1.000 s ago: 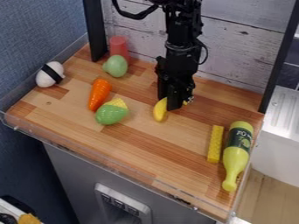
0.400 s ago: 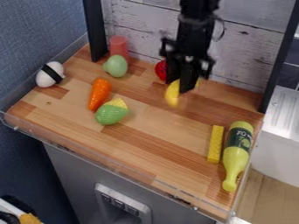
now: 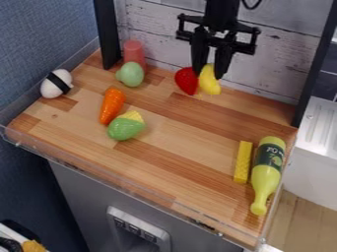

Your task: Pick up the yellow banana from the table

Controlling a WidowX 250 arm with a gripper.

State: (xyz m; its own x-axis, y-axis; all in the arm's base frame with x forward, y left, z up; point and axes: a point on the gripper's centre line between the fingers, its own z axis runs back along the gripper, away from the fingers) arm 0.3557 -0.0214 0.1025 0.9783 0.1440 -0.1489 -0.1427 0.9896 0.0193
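Although the top edge cuts off the arm, the end effector (image 3: 210, 77) holds a toy banana (image 3: 210, 82), its sides partly covered, just beside a toy strawberry (image 3: 186, 81).

we see a whitewashed plank wall (image 3: 283, 56) behind the wooden worktop (image 3: 178, 162), a textured blue wall (image 3: 43, 34) at left and pale wooden flooring (image 3: 296, 221) at lower right.

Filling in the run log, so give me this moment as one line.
gripper: back of wooden top | at its tip: banana | grip: unclear | beside banana: strawberry | front right: yellow block, bottle
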